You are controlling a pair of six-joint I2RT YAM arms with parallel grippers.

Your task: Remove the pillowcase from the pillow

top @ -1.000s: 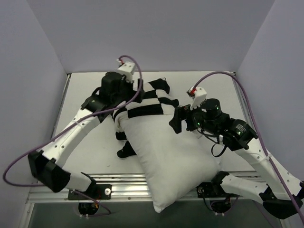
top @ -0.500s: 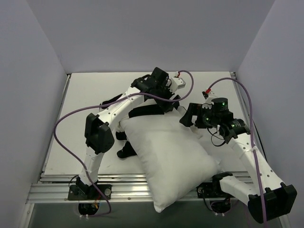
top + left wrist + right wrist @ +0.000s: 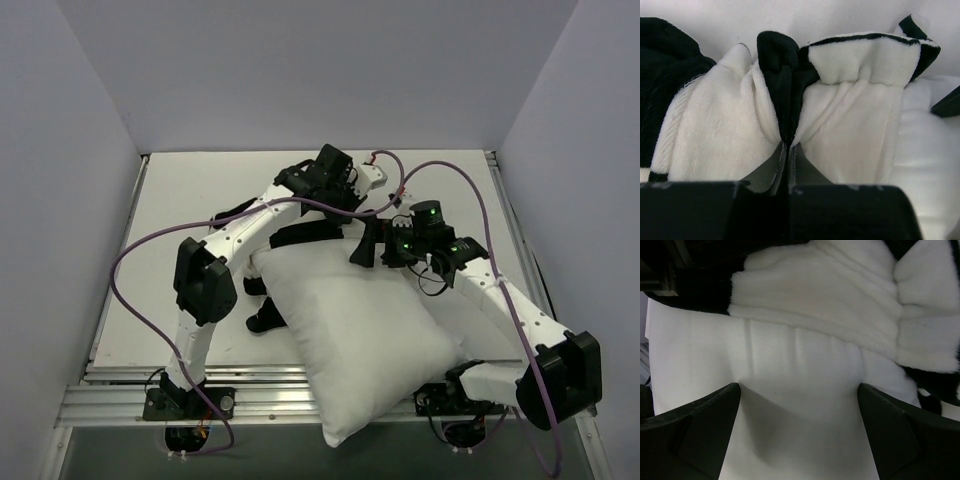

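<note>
One table (image 3: 180, 200) carries everything, pale and walled on three sides; one pillow (image 3: 365, 340), plain white and plump, lies slantwise across it, its near corner hanging past the table's front rail; one pillowcase (image 3: 300, 236), black and white checks, is bunched over the pillow's far end, with a dark fold also showing at the pillow's left side.

Two arms reach in from the near edge; the left arm (image 3: 235, 235) stretches over the crumpled cover to the far end, and the right arm (image 3: 500, 300) angles in from the right toward the same end; two purple cables (image 3: 150, 250) loop above them, one to each wrist.

Two grippers work at the cover's edge. The left gripper (image 3: 786, 147) is pinched tight on a gathered ridge of the pillowcase (image 3: 860, 115), black fold and white pile squeezed between the jaws; the bare pillow (image 3: 932, 170) shows just to the right of it. The right gripper (image 3: 798, 387) stands wide apart and grips nothing; its fingers (image 3: 700, 425) straddle the bare pillow (image 3: 800, 440) just beside the fluffy hem of the pillowcase (image 3: 830, 290); whether the tips press into the cushion cannot be told.
</note>
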